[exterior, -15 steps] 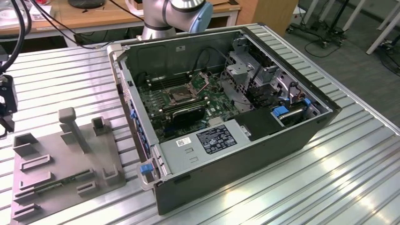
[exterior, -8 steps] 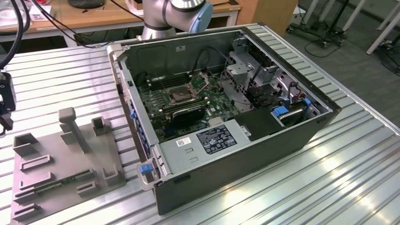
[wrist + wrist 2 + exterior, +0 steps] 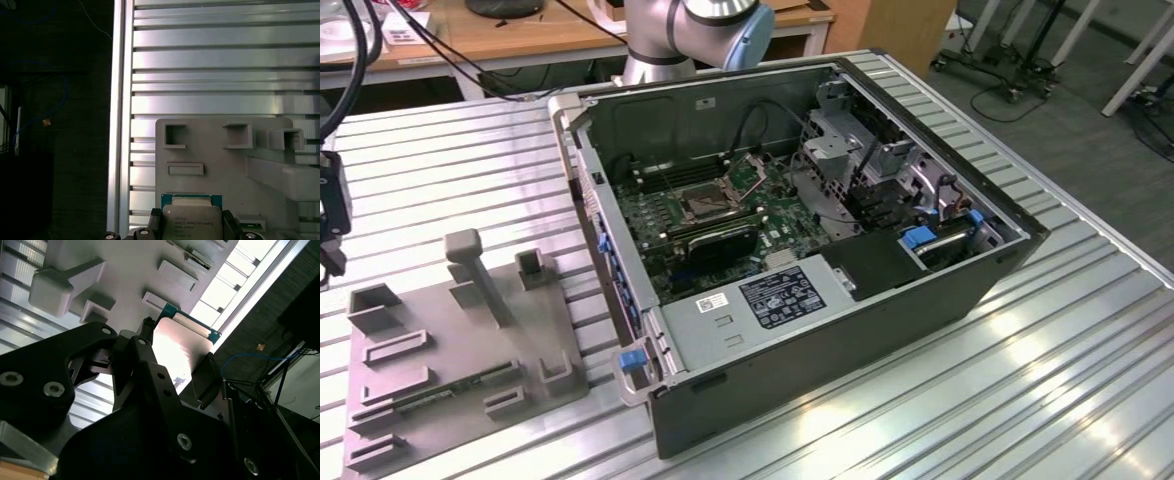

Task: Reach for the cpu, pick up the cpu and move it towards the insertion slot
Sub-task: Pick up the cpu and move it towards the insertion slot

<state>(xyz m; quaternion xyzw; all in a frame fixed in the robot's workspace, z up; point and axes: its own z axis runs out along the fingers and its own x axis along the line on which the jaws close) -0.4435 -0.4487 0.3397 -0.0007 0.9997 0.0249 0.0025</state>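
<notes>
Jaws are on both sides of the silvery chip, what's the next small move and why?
Probably carry the silvery square cpu toward the dark square insertion slot on the green motherboard: the gripper holds it between its jaws over the grey fixture plate, to the exterior view's left of the slot.

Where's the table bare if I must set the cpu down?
Bare table slats: between the fixture plate and the desk, and past the computer case at the exterior view's lower right. The plate and case interior are crowded.

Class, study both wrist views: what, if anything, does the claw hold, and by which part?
The claw holds the cpu, one finger pressed on each of two opposite side edges.
</notes>
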